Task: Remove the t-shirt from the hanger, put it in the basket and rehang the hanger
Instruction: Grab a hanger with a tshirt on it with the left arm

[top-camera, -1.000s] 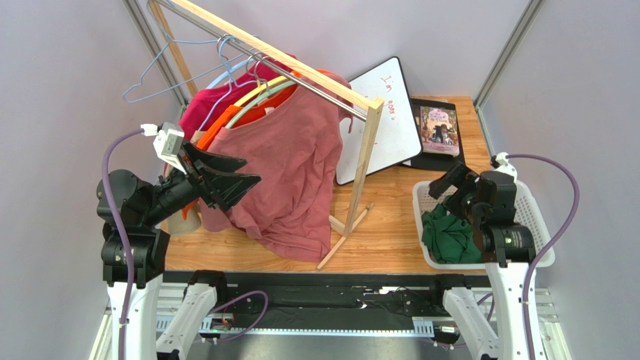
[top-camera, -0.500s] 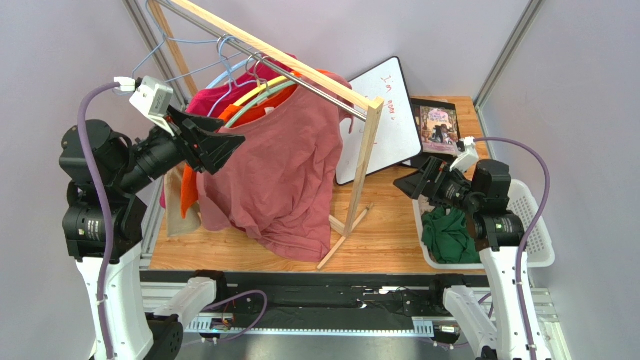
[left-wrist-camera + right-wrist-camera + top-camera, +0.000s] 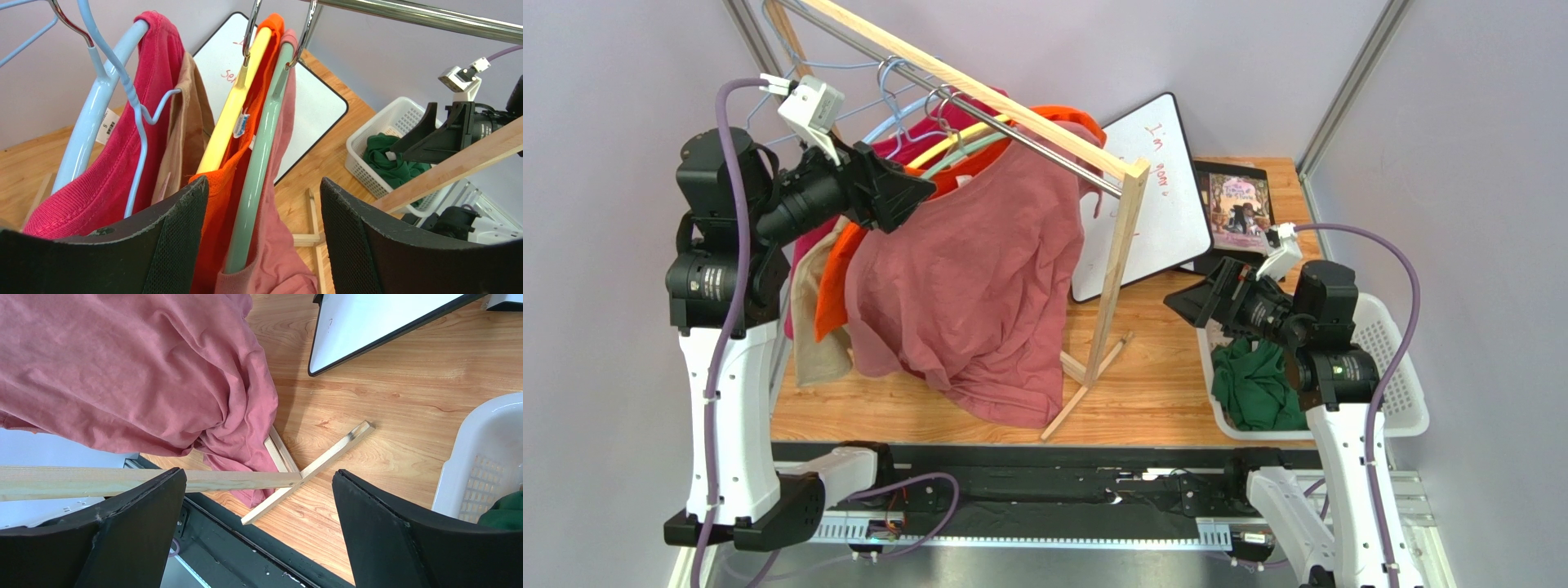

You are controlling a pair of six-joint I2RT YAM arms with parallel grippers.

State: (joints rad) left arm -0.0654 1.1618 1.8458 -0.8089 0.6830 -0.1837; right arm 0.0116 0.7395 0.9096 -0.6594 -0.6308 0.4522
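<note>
White basket (image 3: 1401, 382) holds crumpled green garment (image 3: 1252, 387); pink t-shirt (image 3: 979, 284) on hanger (image 3: 258, 166)

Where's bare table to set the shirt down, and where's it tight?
Free: bare wood of the table between the rack foot, the whiteboard and the basket. Crowded: the rail, hangers packed side by side; the table under the pink t-shirt; back right, taken by the book.

The wooden table (image 3: 1149, 392) carries the clothes rack's crossed wooden foot (image 3: 1090, 368) near its middle. A whiteboard (image 3: 1161, 184) lies at the far side, with a picture book (image 3: 1239, 211) to its right. A white basket (image 3: 1404, 380) sits at the near right. The pink t-shirt (image 3: 977, 294) droops to the foot; contact unclear.
</note>
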